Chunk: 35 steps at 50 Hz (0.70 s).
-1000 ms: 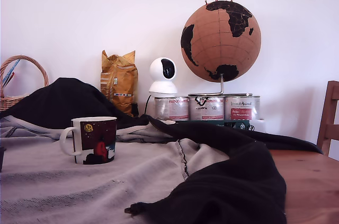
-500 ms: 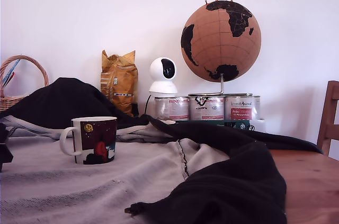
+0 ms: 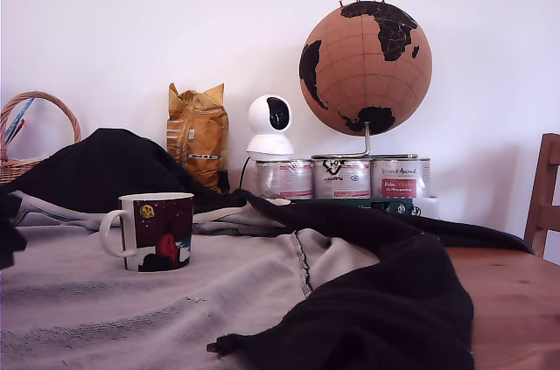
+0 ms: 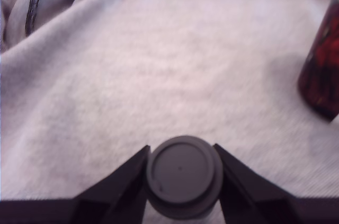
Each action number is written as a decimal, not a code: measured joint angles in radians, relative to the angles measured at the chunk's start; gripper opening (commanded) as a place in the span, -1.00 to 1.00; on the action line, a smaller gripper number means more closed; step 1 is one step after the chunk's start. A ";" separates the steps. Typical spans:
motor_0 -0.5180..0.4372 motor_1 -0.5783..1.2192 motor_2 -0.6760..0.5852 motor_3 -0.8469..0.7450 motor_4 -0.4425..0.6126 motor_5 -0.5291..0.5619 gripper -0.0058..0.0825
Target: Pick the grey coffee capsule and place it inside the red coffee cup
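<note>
In the wrist view my gripper [image 4: 181,150] is shut on the grey coffee capsule [image 4: 183,177], whose round flat face shows between the two black fingers [image 4: 119,184]. Grey cloth [image 4: 159,75] lies beneath it. The red coffee cup [image 4: 324,68] shows only as a dark red wall at that picture's edge, apart from the capsule. In the exterior view the red coffee cup [image 3: 156,230] stands upright on the grey cloth, white handle toward the exterior view's left. Only a dark bit of the gripper [image 3: 6,228] shows at the left edge there, and the capsule is hidden.
A black garment [image 3: 394,300] is draped over the cloth at the exterior view's right. Behind stand three silver tins [image 3: 341,178], a cork globe [image 3: 365,68], a white camera [image 3: 269,125], a yellow bag [image 3: 198,134] and a wicker basket [image 3: 15,168]. A wooden chair [image 3: 544,195] is at the far right.
The dark gripper part at the exterior view's left edge has come slightly further into the picture. The cup and cloths have not moved.
</note>
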<state>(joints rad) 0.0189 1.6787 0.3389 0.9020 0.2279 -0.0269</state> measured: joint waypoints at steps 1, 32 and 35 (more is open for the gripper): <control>-0.002 -0.001 0.001 0.011 0.008 -0.011 -0.46; -0.290 -0.061 0.268 -0.101 0.073 -0.047 -0.46; -0.310 -0.061 0.276 -0.127 0.058 -0.027 -0.46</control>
<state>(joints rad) -0.2909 1.6180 0.6147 0.7750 0.2863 -0.0536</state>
